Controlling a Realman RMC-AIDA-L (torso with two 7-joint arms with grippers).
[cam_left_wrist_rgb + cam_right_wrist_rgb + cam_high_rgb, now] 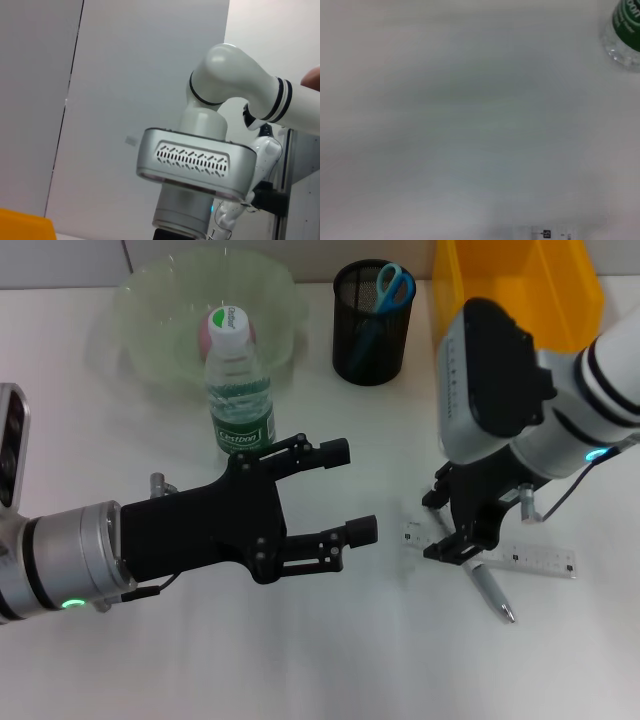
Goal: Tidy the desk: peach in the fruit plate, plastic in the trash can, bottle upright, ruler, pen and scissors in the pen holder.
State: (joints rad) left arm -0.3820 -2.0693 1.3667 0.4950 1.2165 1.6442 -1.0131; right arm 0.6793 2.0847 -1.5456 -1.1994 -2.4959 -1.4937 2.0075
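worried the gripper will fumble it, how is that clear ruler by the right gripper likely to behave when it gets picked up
The ruler lies flat on the table, so the right gripper, low over its near end, probably gets little edge to pinch. It looks like thin clear plastic: likely light, slightly bendy and smooth enough to slide. The pen lies against it and may roll if nudged.

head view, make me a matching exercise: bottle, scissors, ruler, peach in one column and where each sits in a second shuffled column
Things:
1. bottle
2. scissors
3. ruler
4. peach

Places:
A. flat on the desk under the right gripper
B. in the fruit plate
C. upright in front of the fruit plate
D. in the pen holder

Pairs: 1-C, 2-D, 3-A, 4-B
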